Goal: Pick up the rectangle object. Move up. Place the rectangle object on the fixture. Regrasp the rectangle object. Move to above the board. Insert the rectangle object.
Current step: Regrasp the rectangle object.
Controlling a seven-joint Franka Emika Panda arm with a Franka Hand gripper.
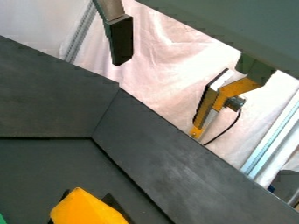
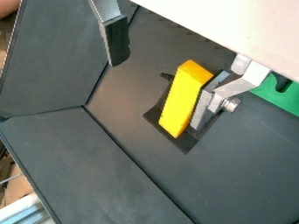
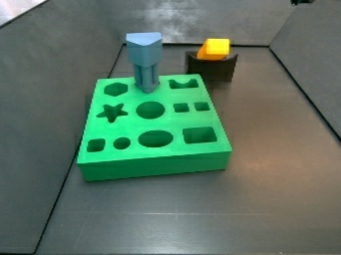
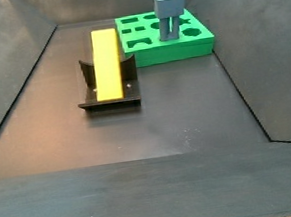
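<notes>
- In a wrist view, one silver finger with its dark pad [image 1: 119,39] is seen raised well above the dark bench [image 1: 176,166]; only a corner of the rectangle object [image 1: 82,208] shows below, well apart from it. The claw's second finger is visible at the right, so the opening can be judged wide from this view.
- In a wrist view, the claw [image 2: 170,66] is seen with both fingers spread wide, one dark pad [image 2: 115,39] on one side and a silver finger [image 2: 228,87] on the other. Nothing is held between them. The rectangle object [image 2: 181,96] lies beneath, resting in the fixture [image 2: 176,136], just beside the silver finger in the picture yet apparently lower than it.
- In a side view, the rectangle object [image 3: 213,47] is shown end-on, seated on the fixture [image 3: 212,68] beyond the far right corner of the board [image 3: 154,125]. A blue peg [image 3: 144,62] stands in the board. The claw is not seen.
- In a side view, the rectangle object [image 4: 104,62] lies lengthwise along the fixture [image 4: 109,97], left of the board [image 4: 166,37].
- The placing step is judged done and the regrasp to be in hand. A descent over the block and a closing of the fingers across its narrow sides would be called for next.
</notes>
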